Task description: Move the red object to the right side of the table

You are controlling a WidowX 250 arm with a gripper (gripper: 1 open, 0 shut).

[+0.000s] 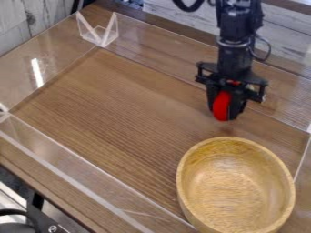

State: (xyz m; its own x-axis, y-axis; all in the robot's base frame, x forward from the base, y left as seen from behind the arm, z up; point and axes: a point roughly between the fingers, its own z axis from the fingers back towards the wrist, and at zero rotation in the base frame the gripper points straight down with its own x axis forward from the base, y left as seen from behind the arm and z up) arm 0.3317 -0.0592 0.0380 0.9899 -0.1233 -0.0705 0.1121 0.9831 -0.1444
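One wooden bowl (237,187) (nothing inside) sits near the end effector (223,107) pinching the red object (223,104).

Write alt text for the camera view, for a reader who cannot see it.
A black robot gripper, pointing straight down, is shut on a small red object at the right side of a brown wood-grain table edged by low clear walls. An empty round wooden bowl sits nearer the camera, apart from the gripper.
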